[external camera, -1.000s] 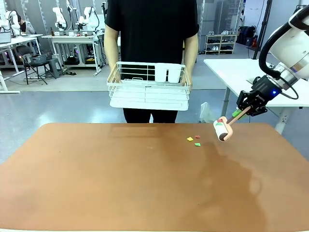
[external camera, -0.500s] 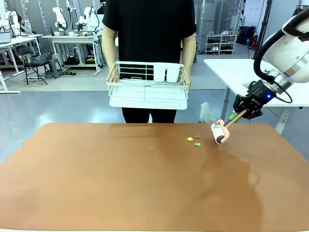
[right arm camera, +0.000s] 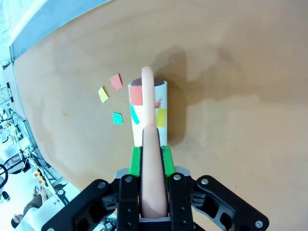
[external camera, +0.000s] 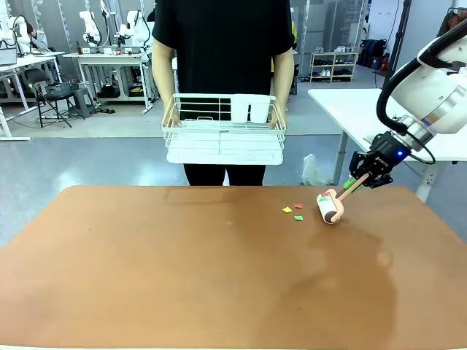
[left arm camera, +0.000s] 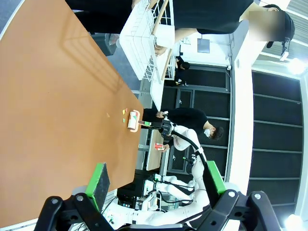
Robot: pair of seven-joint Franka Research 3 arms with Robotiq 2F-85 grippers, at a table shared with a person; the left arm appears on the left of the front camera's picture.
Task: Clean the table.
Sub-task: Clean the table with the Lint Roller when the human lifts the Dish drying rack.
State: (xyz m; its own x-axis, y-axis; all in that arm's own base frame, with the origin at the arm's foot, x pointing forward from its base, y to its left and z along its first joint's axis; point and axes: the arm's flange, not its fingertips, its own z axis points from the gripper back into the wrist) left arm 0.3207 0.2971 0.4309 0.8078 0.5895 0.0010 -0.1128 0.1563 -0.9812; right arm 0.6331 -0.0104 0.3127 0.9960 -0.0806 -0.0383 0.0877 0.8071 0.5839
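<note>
1. Step in hand: scrap pickup with the lint roller (external camera: 330, 206). My right jaws are clamped on its pink handle (right arm camera: 153, 183), with a green pad pressed on each side.
2. The roller drum is low over the far right part of the desk (external camera: 182, 277). I cannot tell whether it touches the surface. Several coloured bits are already stuck to the drum.
3. Targets are three loose scraps on the desk, just beside the drum but apart from it: a yellow scrap (external camera: 287, 210), a red scrap (external camera: 298, 206) and a green scrap (external camera: 298, 217).
4. Next move, as I judge it: press the drum flat and roll it across the cluster, keeping its axis square to the travel. The green scrap lies off the line of the other two and may need a second pass.
5. My left jaws are spread and empty, well apart from the scraps.
6. Around: a person (external camera: 222, 44) at the far side holds a white wire rack (external camera: 222, 138) off the desk. Nothing lies between drum and scraps. One risk is that the light scraps skid ahead of the drum instead of sticking.
</note>
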